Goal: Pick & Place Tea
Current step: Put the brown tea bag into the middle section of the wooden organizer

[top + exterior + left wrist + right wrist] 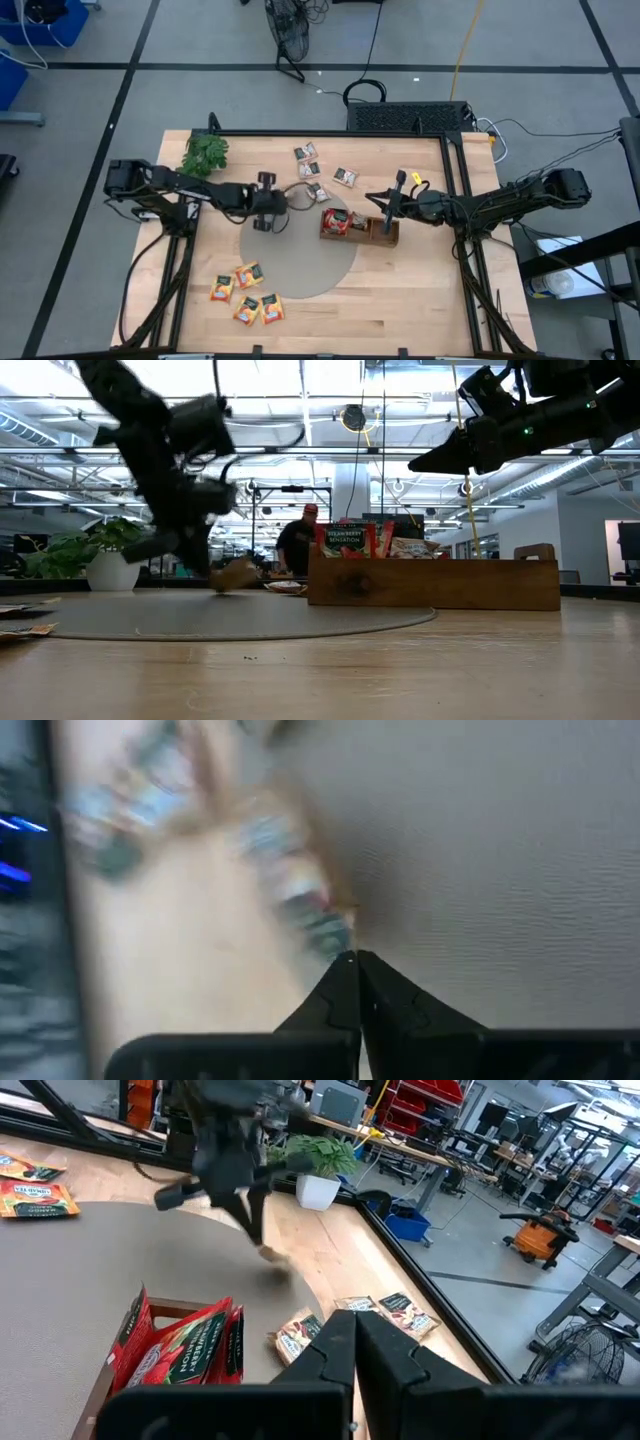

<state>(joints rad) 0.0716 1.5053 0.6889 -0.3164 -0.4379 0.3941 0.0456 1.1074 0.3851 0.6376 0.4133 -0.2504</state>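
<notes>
The left gripper (291, 194) is pinching shut on one grey-white tea sachet (236, 574) at the mat's far edge (the hold is looking very thin). The sachet could be slipping out during carrying, because only its corner seems caught. It is small, flat and light. The right gripper (400, 181) is waiting, fingers together, above the wooden tray (384, 232).

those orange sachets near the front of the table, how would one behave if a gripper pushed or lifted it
The orange sachets lie flat and thin on the wood, so one would probably be light and slide rather than roll or tip. They lie close but separate, so a push would likely move mainly the one touched. Flat packets like these probably flex when pinched by an edge; the red ones stand leaning in the tray.
</notes>
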